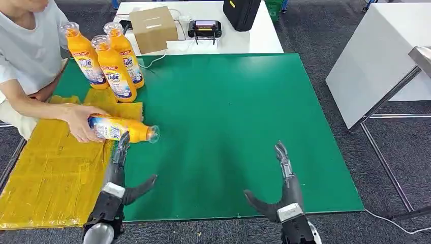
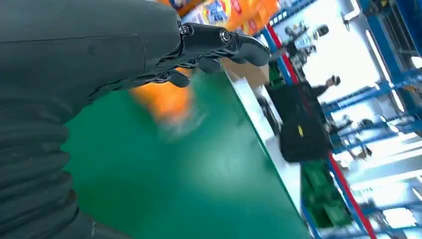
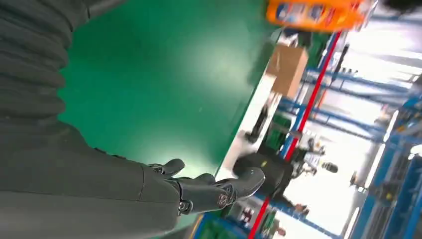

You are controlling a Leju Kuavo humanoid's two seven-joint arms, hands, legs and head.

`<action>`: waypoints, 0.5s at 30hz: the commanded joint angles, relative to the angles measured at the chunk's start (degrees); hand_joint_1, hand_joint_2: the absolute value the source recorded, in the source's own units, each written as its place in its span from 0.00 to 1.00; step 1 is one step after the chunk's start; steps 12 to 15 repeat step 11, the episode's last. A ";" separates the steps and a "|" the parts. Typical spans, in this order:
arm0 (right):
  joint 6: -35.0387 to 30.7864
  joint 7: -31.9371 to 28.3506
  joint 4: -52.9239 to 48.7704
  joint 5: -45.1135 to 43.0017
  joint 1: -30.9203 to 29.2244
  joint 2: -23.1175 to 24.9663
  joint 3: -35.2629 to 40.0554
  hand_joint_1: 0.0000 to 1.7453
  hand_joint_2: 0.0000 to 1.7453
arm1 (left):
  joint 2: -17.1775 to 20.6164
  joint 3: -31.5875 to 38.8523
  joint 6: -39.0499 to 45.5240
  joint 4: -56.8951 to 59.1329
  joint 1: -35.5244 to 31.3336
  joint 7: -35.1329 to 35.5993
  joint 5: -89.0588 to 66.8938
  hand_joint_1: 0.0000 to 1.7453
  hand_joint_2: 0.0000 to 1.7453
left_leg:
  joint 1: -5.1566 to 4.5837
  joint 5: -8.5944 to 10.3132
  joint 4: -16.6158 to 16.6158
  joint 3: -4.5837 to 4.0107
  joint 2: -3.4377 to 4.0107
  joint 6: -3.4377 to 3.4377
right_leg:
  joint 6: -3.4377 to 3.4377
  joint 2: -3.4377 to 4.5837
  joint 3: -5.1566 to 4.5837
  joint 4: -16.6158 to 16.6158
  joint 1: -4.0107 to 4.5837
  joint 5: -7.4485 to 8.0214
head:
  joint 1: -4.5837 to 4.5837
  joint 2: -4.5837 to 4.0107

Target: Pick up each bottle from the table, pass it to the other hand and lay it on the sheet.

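Both hands empty, fingers spread: left hand (image 1: 122, 170) and right hand (image 1: 282, 185) well above the smooth green bench (image 1: 228, 112). Just past the left fingertips, lying bottle (image 1: 122, 128), glossy orange plastic, blue-white label, clear cap, on the crinkly yellow sheet (image 1: 45, 168), gripped by a person's hand (image 1: 79, 122). Further back, three upright bottles (image 1: 106, 61), then a cardboard box (image 1: 152, 28).

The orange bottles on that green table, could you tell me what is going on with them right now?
A person's hand holds one orange bottle lying on its side at the edge of the yellow sheet, its cap end over the green table. Three more bottles stand upright together at the table's far left. The robot's left hand and right hand both hover open over the table, holding nothing; the left one is just in front of the lying bottle.
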 commanded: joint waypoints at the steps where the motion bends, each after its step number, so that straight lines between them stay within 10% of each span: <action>1: 0.05 0.04 -1.03 0.11 1.30 1.15 -4.23 0.00 1.00 | 0.55 -1.79 -2.62 -3.93 2.14 0.33 1.97 0.00 1.00 | 0.07 -0.06 0.00 0.17 -0.09 -0.07 | -0.09 0.13 0.20 -0.02 0.04 -0.06 | 0.00 0.00; 15: 1.28 -1.21 -1.70 -2.86 -0.36 1.35 -4.33 0.00 1.00 | 1.81 -1.64 -19.13 2.02 2.75 6.05 20.42 0.00 1.00 | 0.09 -0.14 -0.06 0.62 -0.05 -0.09 | -0.12 0.28 0.64 -0.08 0.03 -0.12 | 0.00 0.00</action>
